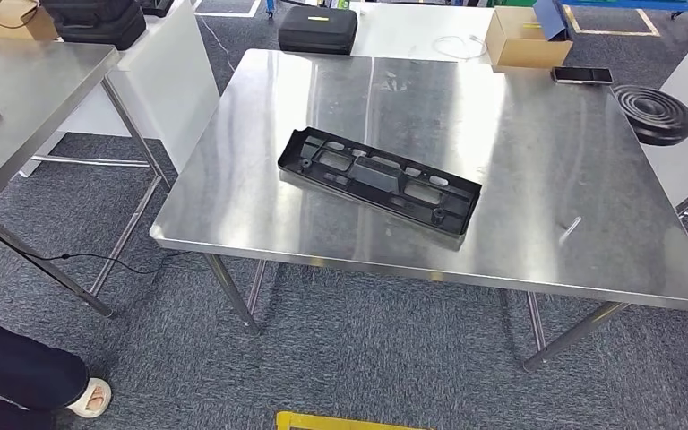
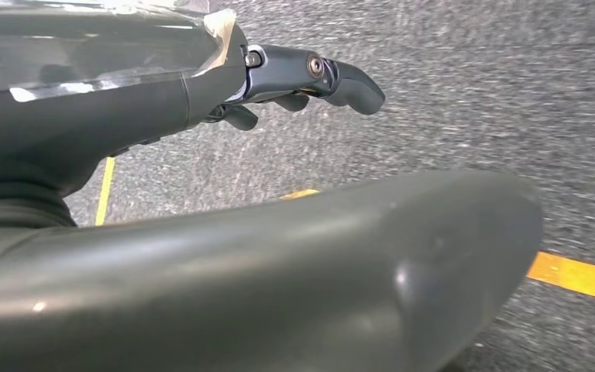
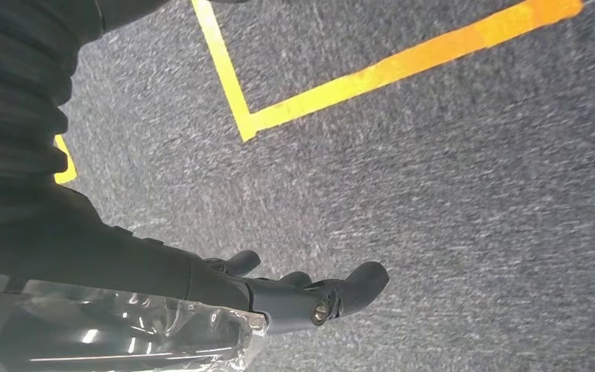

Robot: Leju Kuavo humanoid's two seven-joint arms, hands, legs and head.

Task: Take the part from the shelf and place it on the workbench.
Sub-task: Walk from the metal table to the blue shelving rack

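Fingers (image 2: 349, 81) of both hands spread, holding nothing; part (image 1: 378, 179) lies flat on workbench (image 1: 546, 188), long axis running near-right to far-left

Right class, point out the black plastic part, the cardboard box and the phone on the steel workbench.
black plastic part (image 1: 379, 180), head view, on its raised middle block.
cardboard box (image 1: 521, 40), head view, on its front face.
phone (image 1: 581, 75), head view, on its dark screen.

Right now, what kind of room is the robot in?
Probably a workshop or factory test area: steel workbenches, a black plastic part lying on one, and yellow floor-marking tape on grey carpet.
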